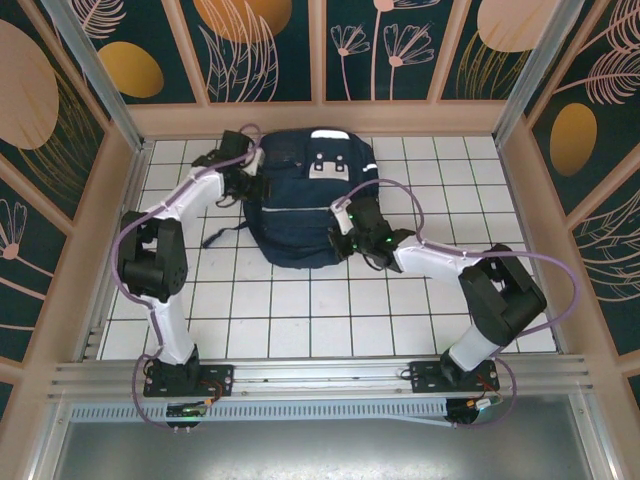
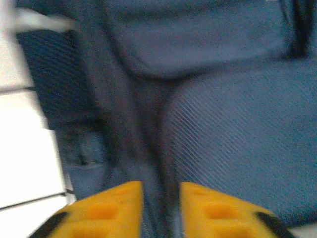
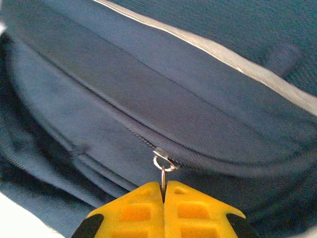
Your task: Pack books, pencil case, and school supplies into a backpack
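The navy-blue backpack (image 1: 300, 205) lies on the white tiled table, pale stripe and white patches facing up. My left gripper (image 1: 243, 168) is at its upper left side. In the left wrist view the yellow fingers (image 2: 106, 210) stand a little apart, with nothing pinched between them. My right gripper (image 1: 345, 228) is at the backpack's right side. In the right wrist view it (image 3: 163, 187) is shut on the thin metal zipper pull (image 3: 163, 174), which hangs from the slider (image 3: 161, 156) on a curved zip line. The books and school supplies are out of view.
A loose dark strap (image 1: 222, 236) trails from the backpack's left side onto the tiles. Wooden-framed walls (image 1: 120, 190) enclose the table on three sides. Bare tiles (image 1: 300, 310) lie between the backpack and the arm bases.
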### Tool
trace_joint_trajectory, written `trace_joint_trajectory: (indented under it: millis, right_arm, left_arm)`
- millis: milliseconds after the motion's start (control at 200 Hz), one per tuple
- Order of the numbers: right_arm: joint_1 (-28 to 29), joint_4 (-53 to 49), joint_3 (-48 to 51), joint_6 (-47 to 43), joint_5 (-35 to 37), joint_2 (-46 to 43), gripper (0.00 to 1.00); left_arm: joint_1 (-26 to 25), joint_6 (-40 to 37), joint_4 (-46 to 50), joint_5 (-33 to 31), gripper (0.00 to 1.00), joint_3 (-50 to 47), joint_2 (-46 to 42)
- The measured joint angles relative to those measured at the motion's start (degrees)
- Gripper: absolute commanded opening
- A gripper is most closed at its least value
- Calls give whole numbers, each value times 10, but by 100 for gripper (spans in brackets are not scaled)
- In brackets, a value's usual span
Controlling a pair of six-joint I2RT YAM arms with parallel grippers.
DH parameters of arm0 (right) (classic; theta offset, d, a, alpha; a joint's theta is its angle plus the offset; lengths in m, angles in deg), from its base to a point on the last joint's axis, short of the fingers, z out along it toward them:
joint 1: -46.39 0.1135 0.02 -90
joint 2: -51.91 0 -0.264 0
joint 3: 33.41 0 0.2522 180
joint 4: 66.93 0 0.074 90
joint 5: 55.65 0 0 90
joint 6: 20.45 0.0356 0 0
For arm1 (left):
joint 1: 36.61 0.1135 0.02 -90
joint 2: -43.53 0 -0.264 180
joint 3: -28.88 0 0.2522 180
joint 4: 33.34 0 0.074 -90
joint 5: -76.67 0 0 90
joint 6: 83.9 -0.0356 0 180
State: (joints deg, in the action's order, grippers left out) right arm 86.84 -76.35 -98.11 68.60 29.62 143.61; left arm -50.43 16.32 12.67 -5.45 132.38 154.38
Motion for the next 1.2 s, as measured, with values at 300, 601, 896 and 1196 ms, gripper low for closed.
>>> trace_joint_trajectory:
  millis: [300, 601, 896, 1196]
  right_arm:
    - [62, -8, -108, -22, -46, 81, 0]
    - [64, -2, -113, -30, -64, 84, 0]
    - [96, 5, -118, -32, -65, 99, 0]
    - [124, 0, -133, -47, -40, 111, 0]
  left_arm:
    - [9, 115, -8, -2, 41, -190, -155]
    - [-6, 341, -83, 35, 45, -330, -260]
    - [-15, 486, -197, 19, 46, -372, -265]
    - [-25, 529, -235, -11, 0, -389, -220]
